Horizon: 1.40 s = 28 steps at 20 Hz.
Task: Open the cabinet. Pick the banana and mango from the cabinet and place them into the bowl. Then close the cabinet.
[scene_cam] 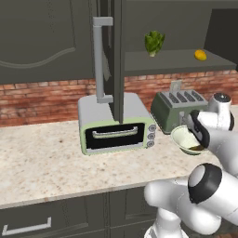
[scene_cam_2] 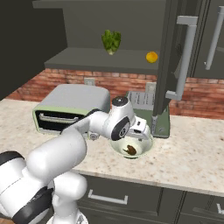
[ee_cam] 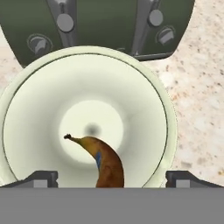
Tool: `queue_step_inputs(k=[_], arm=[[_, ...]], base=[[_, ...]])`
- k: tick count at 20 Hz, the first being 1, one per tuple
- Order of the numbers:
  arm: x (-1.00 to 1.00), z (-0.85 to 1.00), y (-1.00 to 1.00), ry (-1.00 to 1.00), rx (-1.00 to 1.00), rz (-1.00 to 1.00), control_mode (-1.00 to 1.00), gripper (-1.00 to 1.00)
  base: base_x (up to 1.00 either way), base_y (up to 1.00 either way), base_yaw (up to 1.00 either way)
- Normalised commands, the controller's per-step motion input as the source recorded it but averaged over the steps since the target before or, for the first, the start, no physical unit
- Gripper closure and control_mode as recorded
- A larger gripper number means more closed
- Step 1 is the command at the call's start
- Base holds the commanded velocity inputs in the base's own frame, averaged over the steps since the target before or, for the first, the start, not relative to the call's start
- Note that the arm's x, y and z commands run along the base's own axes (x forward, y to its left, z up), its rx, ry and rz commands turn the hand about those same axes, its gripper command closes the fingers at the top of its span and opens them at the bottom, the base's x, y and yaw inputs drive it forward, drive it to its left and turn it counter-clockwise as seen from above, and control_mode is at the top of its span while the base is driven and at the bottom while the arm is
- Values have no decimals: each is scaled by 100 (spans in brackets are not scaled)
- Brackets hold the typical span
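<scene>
Left base view: pincer [scene_cam: 193, 139] sits low over the bowl [scene_cam: 179, 136] on the table [scene_cam: 42, 162], while the mango [scene_cam: 200, 55] lies up on the open cabinet [scene_cam: 179, 59] shelf, above and slightly right of it, so the next reach looks upward. Right base view: banana [scene_cam_2: 130, 149] lies in the bowl, mango above-right on the shelf. Hand view: pincer fingers [ee_cam: 41, 178] spread wide, holding nothing, banana between them, long axis running away from the hand.
</scene>
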Motion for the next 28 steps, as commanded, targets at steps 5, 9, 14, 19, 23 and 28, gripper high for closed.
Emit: queue_step_inputs(k=[5, 9, 14, 19, 23, 28], arm=[[0, 51, 0, -1, 0, 0, -100, -100], [-3, 45, 0, 0, 0, 0, -100, -100], [0, 47, 0, -3, 0, 0, -100, -100], [0, 45, 0, -10, 0, 0, -100, -100], [0, 47, 0, -7, 0, 0, -100, -100], [0, 49, 0, -7, 0, 0, -100, -100]], base=[[0, 0, 0], [0, 0, 0], [0, 0, 0], [0, 0, 0], [0, 0, 0], [0, 0, 0]])
